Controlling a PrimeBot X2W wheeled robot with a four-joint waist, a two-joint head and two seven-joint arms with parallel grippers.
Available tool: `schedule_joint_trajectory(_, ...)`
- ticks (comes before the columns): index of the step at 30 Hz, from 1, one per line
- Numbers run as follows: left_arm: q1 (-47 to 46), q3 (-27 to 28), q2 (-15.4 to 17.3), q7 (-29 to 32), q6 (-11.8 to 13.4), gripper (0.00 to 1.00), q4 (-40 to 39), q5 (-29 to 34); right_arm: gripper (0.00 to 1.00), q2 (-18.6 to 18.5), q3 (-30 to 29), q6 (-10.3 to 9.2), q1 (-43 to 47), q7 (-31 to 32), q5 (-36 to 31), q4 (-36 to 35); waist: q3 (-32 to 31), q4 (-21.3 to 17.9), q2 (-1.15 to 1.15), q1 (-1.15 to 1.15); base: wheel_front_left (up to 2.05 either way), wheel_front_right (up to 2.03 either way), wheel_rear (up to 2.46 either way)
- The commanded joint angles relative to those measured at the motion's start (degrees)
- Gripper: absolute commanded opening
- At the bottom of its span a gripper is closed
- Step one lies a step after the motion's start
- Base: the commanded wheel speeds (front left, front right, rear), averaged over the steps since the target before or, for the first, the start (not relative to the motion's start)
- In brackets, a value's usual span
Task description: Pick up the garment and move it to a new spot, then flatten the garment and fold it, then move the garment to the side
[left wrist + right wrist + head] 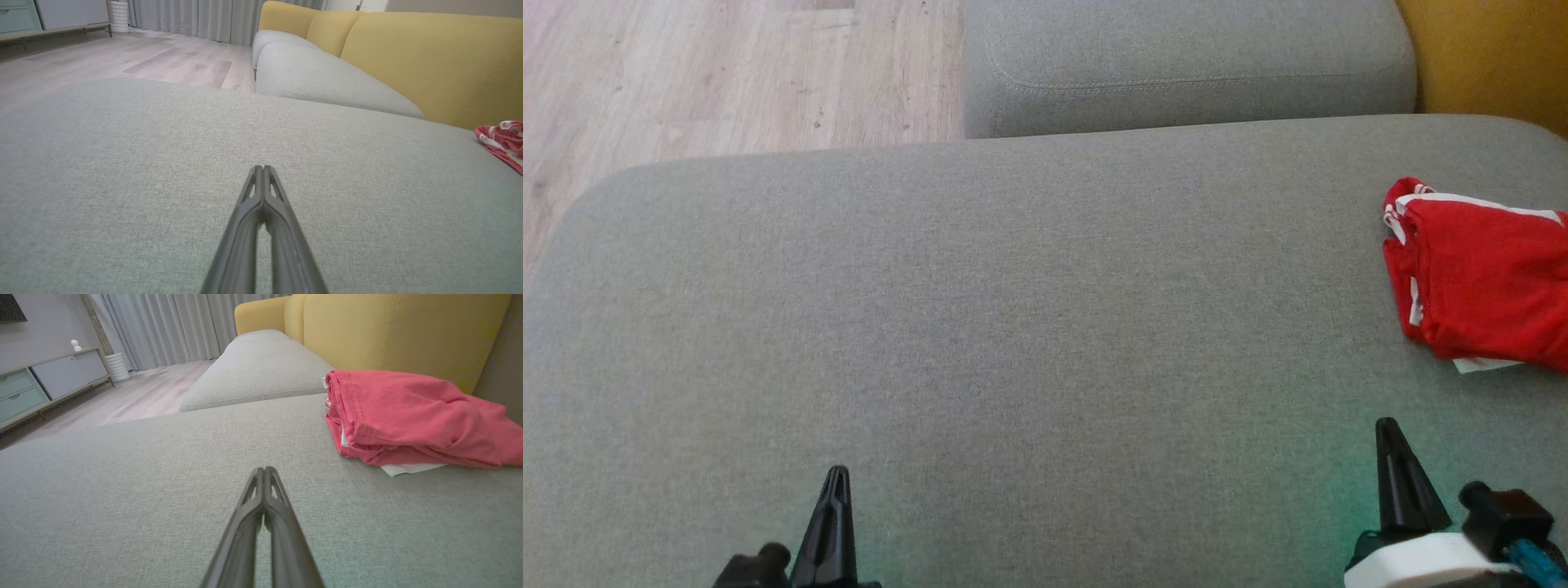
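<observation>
Garment (1486, 278) on cushion (1013, 327), near yellow backrest (1494, 57).

A grey sofa seat (980, 343) with yellow backrests (392, 330) stands on pale wood flooring (711, 73); grey curtains (163, 326) hang behind.

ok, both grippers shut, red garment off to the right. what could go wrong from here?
The red garment runs off the head view's right edge, so a grasp planned there may misjudge its extent.
It lies in layers with a white piece poking out; the right gripper may lift one layer only.
The yellow backrest stands close behind; an arm might brush it.
</observation>
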Motion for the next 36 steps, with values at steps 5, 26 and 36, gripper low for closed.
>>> schedule_joint_trajectory(5,-2.2,1.04,0.25,0.76,-0.48,0.0,-1.66,-4.33,0.0,-0.18,-0.26,0.04,-2.16,1.06,4.73,-1.74,-0.02,-0.08,0.0,0.0,0.0,0.0,0.0)
schedule_joint_trajectory(26,-4.47,3.31,0.62,4.07,-1.52,0.0,-1.63,-19.11,0.0,-0.41,-0.74,0.12,-4.37,4.54,20.5,-1.62,-0.11,-0.43,0.0,0.0,0.0,0.0,0.0)
schedule_joint_trajectory(36,-5.43,4.42,0.71,5.63,-1.98,0.0,-1.75,-25.73,0.0,-0.48,-0.99,0.15,-5.37,6.15,27.61,-1.58,-0.15,-0.6,0.0,0.0,0.0,0.0,0.0)
